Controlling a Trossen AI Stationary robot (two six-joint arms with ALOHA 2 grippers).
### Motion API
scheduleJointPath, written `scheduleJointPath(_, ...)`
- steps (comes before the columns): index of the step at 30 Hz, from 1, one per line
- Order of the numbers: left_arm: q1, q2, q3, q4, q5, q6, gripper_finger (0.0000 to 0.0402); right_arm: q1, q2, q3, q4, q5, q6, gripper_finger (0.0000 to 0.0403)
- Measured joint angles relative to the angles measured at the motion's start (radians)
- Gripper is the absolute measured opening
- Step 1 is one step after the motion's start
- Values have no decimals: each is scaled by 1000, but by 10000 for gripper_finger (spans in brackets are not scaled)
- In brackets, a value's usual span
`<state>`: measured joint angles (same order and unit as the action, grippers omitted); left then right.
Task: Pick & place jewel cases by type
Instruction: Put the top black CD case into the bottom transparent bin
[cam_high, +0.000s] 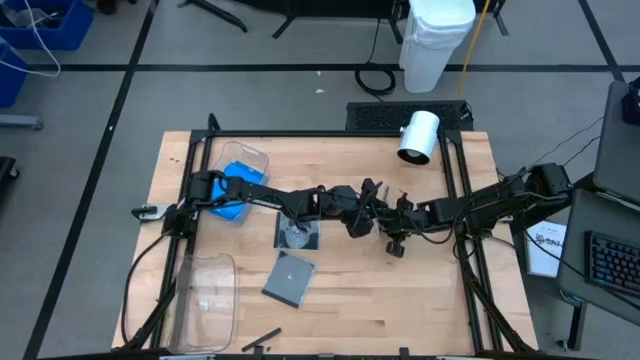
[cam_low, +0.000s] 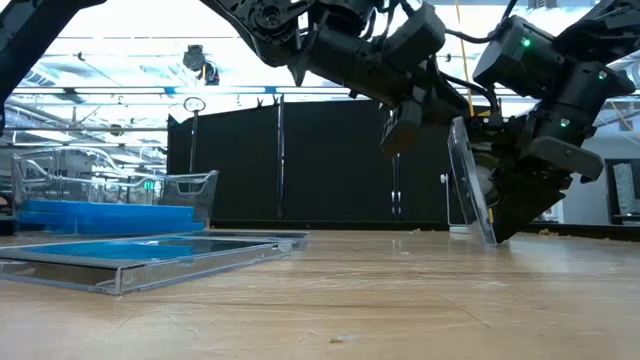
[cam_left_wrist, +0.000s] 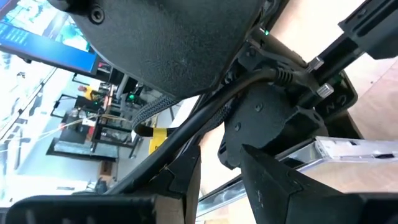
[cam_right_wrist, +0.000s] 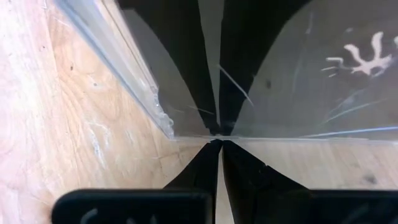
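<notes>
Right pincer (cam_low: 490, 225) is clamped on a clear case (cam_low: 470, 185), held on edge above the worktop (cam_low: 400, 300). Left pincer (cam_low: 400, 125) is part open and empty. Next: carry to the matching bin (cam_high: 205, 300).

Two jewel cases (cam_high: 291, 277) flat at table (cam_high: 420, 310) centre, to the right of two bins (cam_high: 207, 300), another case upright (cam_low: 472, 190) to their right.

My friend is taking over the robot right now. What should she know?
Right gripper: shut on a clear jewel case, held on edge just above the table near its middle.
Left gripper: beside that case, not holding anything; fingers part open.
Blue jewel cases: in the far-left clear bin. That looks done.
Left to sort: the held case, the disc case and the grey case lying on the table. The near-left bin looks empty.
</notes>
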<state>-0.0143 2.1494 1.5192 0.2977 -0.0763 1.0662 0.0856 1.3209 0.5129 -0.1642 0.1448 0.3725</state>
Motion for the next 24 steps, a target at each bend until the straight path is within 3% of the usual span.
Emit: scheduleJointPath(24,0,1,-1,-7,24,5,122,0,-2,-30,58,13,-22,16)
